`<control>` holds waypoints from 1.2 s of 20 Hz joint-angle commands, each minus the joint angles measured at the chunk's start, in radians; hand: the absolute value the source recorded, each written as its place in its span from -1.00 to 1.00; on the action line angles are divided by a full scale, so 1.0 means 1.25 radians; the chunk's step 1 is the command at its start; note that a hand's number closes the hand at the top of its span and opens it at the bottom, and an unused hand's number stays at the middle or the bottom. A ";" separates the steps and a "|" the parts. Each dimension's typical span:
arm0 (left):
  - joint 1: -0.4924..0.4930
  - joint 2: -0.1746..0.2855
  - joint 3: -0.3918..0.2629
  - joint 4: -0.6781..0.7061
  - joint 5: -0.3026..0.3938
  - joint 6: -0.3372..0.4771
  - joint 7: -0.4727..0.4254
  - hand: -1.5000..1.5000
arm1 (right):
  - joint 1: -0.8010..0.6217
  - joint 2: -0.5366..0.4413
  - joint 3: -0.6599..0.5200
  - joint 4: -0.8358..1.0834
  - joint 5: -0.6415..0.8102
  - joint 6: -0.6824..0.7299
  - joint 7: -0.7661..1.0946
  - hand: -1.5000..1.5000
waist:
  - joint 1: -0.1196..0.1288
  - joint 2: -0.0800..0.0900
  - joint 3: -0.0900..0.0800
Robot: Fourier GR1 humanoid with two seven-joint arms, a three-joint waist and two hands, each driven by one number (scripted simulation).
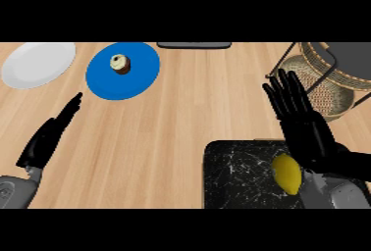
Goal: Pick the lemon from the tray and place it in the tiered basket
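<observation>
near the middle of the black marbled tray [232, 171] lies the lemon [286, 174], yellow, with its long axis running roughly up and down in my view. it sits on the tray surface, and no fingers are curled round it.

my right hand [311, 135] is just above the lemon in the view, flat and released, fingers straight and spread a little, pointing away from me towards the far side of the counter. the heel of that hand and the grey wrist come very close to the lemon's right side; from this steep angle i can't tell whether they touch it or hang over it.

beyond the fingertips, at the upper right, stands the tiered basket [340, 98], woven, with a dark wire frame, partly cut off by the edge of the view.

my left hand [43, 139] shows at the lower left, well apart from the tray, seen edge-on, fingers straight, holding nothing.

further off on the wooden counter [181, 112] sits a blue plate [134, 81] with a small round cake [120, 63] on it, and a white plate [38, 63] just beside it to the left. a dark flat thing [194, 45] shows at the top edge.
</observation>
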 commanded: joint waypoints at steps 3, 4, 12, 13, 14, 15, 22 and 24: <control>0.006 -0.101 0.036 -0.057 0.019 0.096 -0.001 0.00 | 0.018 -0.091 -0.187 0.037 -0.156 0.131 -0.034 1.00 | -0.024 -0.005 -0.009; -0.007 -0.120 0.042 -0.094 0.026 0.125 0.025 0.00 | 0.032 -0.128 -0.235 0.027 -0.201 0.157 -0.022 1.00 | -0.031 -0.009 -0.008; -0.022 -0.234 0.009 -0.131 0.034 0.182 0.016 0.00 | 0.099 -0.127 -0.284 0.183 -0.484 0.355 0.127 -1.00 | -0.027 -0.005 -0.006; -0.022 -0.236 0.007 -0.136 0.024 0.196 0.029 0.00 | 0.134 -0.153 -0.300 0.197 -0.509 0.443 0.117 -1.00 | -0.031 -0.006 -0.006; 0.000 -0.252 -0.017 -0.157 0.007 0.211 0.036 0.00 | 0.162 -0.178 -0.315 0.198 -0.509 0.508 0.102 -1.00 | -0.029 -0.007 -0.007; -0.025 -0.267 0.004 -0.099 0.014 0.209 0.002 0.00 | 0.128 -0.235 -0.351 0.207 -0.562 0.529 0.146 -1.00 | -0.033 -0.004 -0.009; 0.008 -0.274 -0.009 -0.115 -0.007 0.228 0.013 0.00 | 0.219 -0.433 -0.496 0.170 -0.338 0.709 0.068 -1.00 | -0.054 -0.007 -0.011; 0.008 -0.254 0.009 -0.139 0.005 0.220 0.025 0.00 | 0.225 -0.501 -0.524 0.113 -0.248 0.731 0.080 -1.00 | -0.056 -0.012 -0.012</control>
